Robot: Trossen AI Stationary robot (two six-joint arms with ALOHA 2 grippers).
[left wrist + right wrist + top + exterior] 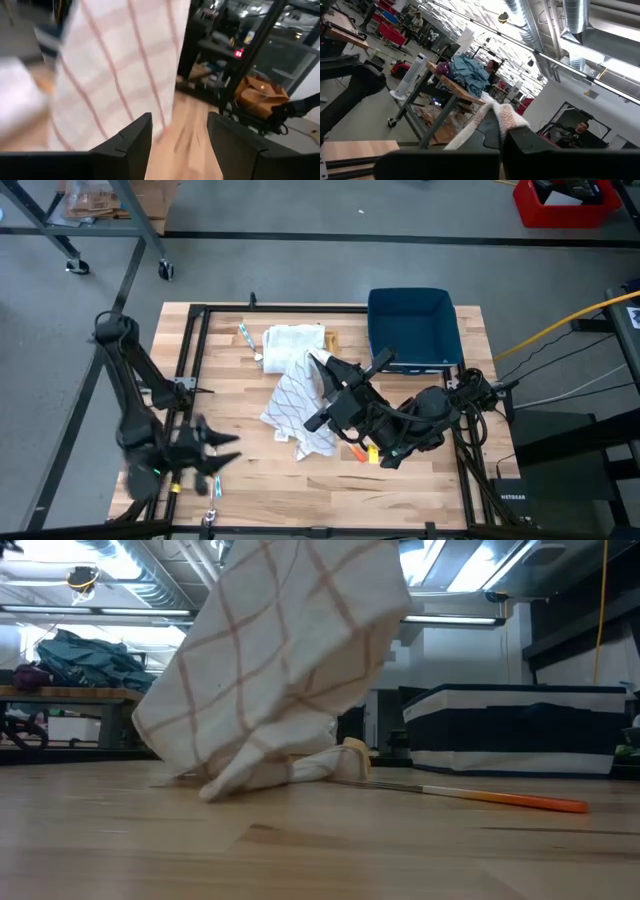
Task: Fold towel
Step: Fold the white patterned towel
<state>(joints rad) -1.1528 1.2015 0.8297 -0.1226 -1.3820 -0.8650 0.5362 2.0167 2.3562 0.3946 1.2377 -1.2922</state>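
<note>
Found the white cotton towel with thin red checks [297,402] hoisted by one corner, pinched in the right claw [322,370], jaws shut tight on the cloth. Hung from that claw down to the pale wooden slatted bench [420,480], with the lower edge bunched and dragging on the boards just below and to the left arm's side of the claw. Showed in the right wrist view as a nub of fabric [501,116] poking out between the shut fingers.

Kept the left claw [222,452] well apart from the towel, low near the bench's front edge, jaws parted about halfway and holding nothing; looked toward the hanging cloth [115,75] past its own fingers.

Judged the fold barely begun: one corner lifted, no crease laid, no edges matched, the cloth crumpled rather than flat. Left to do, by that reading: spreading, bringing edge to edge, pressing down.

Ran the towel's long axis slantwise, from the raised corner at the right claw down toward the front of the bench. Lay a second, plain white cloth [290,340] beyond the claw, beside a dark blue and white striped fabric bin [412,328]
</note>
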